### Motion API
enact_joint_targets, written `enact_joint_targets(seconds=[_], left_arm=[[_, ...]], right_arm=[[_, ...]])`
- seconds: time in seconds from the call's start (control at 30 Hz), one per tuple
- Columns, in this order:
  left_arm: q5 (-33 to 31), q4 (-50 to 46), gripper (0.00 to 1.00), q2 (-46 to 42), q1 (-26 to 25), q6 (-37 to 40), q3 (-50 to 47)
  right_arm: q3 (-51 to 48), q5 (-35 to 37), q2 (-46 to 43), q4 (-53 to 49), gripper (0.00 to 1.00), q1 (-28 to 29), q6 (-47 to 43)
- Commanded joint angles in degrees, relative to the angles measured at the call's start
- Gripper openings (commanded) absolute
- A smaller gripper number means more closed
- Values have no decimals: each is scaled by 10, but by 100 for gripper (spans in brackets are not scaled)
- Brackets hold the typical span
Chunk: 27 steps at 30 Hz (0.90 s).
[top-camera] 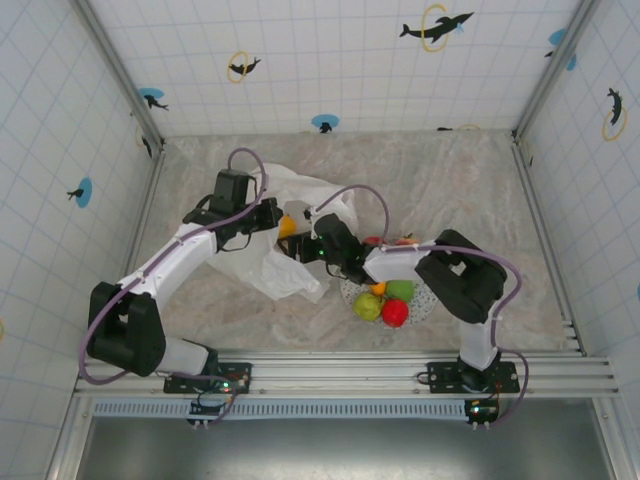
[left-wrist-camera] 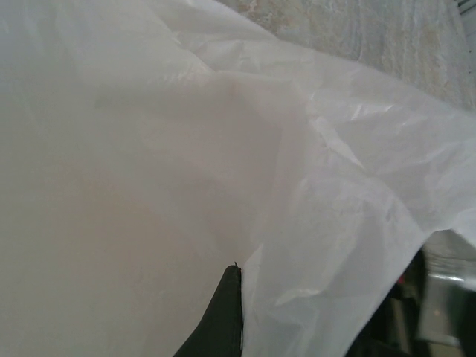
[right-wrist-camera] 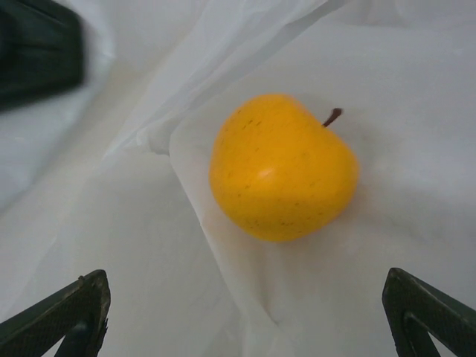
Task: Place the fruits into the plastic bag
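Drop-off inside the plastic bag (top-camera: 268,275) — yellow apple (right-wrist-camera: 281,167) lies loose on the film, with the right pincer (right-wrist-camera: 245,279) spread wide and touching nothing.

Draw that pincer straight back the way its fingers point, jaws wide, so neither finger snags the crinkled film or nudges the apple toward the mouth. Lift before you swing toward the plate (top-camera: 430,308). Your left pincer (top-camera: 268,215) is clenched on the bag's upper edge, by the look of it propping the mouth open — if that hold slackens, the film will likely fold over the opening. On the plate wait a red apple (top-camera: 395,313), green fruits (top-camera: 368,306) and a small orange piece (top-camera: 378,288). More colour peeks from behind the right forearm, too hidden to name. The purple cable (top-camera: 365,195) loops above the bag, and the plate sits just beside the bag's near flap on the desk (top-camera: 450,190), so sweep high.
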Motion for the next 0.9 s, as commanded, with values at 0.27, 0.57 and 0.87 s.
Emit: enact_joint_targets(seconds=[0.27, 0.57, 0.87], left_arm=[[6, 7, 0, 1, 5, 37, -4], [29, 7, 0, 17, 5, 32, -17], [40, 16, 0, 20, 5, 31, -25]], right_arm=[[-50, -16, -133, -186, 91, -8, -136], [-79, -4, -263, -339, 88, -26, -154], [-102, 85, -413, -557, 88, -54, -85]])
